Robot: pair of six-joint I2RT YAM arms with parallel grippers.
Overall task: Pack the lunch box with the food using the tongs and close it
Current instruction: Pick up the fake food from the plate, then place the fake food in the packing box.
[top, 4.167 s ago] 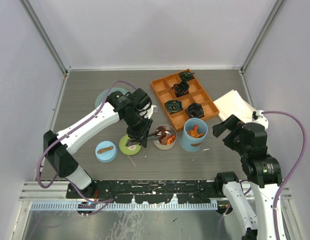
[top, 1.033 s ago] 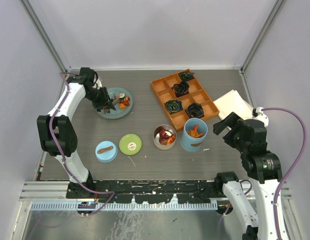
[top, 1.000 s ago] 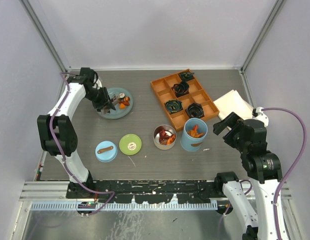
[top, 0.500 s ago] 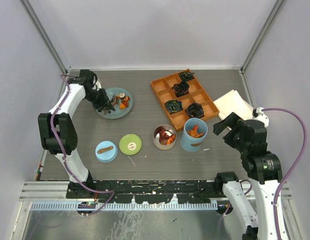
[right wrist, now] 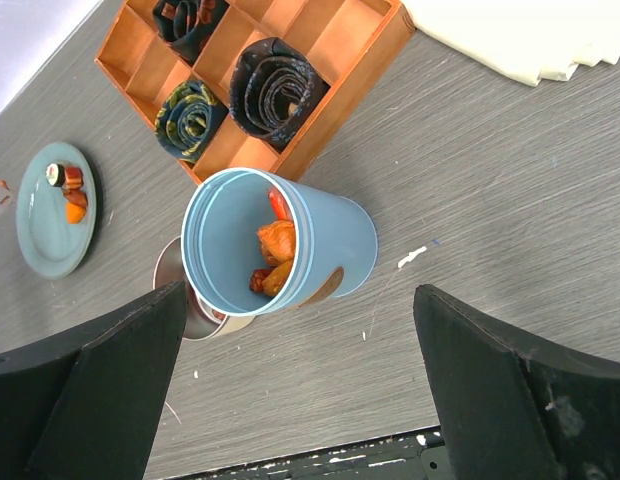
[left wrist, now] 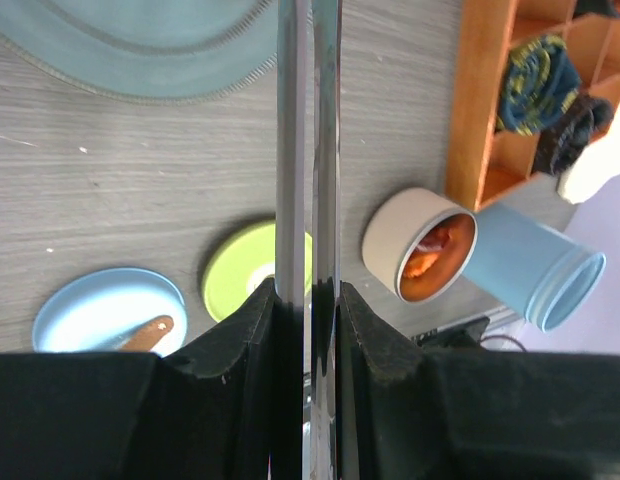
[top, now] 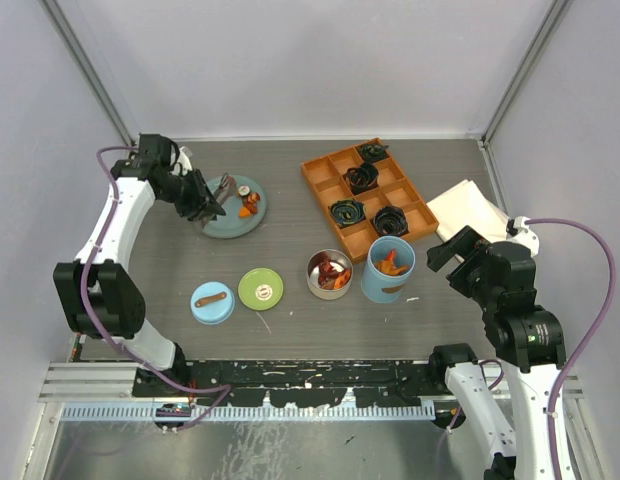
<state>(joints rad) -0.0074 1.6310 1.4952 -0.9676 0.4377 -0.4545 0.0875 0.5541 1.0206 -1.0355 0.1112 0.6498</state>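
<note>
While the left gripper (top: 197, 196) reaches toward ten o'clock of the table (top: 290, 330), its black fingers (left wrist: 240, 340) are clenched on the tongs (top: 223, 186) — the two grey arms are pressed almost together. Their tips hang over the twelve o'clock edge of the teal plate (top: 224, 223), where a few pieces of food (top: 248, 205) lie toward three o'clock; whether a piece is pinched between the tips I cannot tell. At six o'clock from the plate the blue lid (top: 212, 302) and the green lid (top: 261, 288) lie flat, side by side and apart. Further right the steel tin (left wrist: 388, 226) and the light-blue cylinder (top: 386, 288) stand open just beside each other, each holding chunks. At twelve o'clock from them sits the orange tray (right wrist: 330, 104) of black coils. Near four o'clock the right gripper (top: 450, 250) hovers with jaws spread wide, grasping nothing — a cream cloth (top: 475, 212) lies beyond it.
</note>
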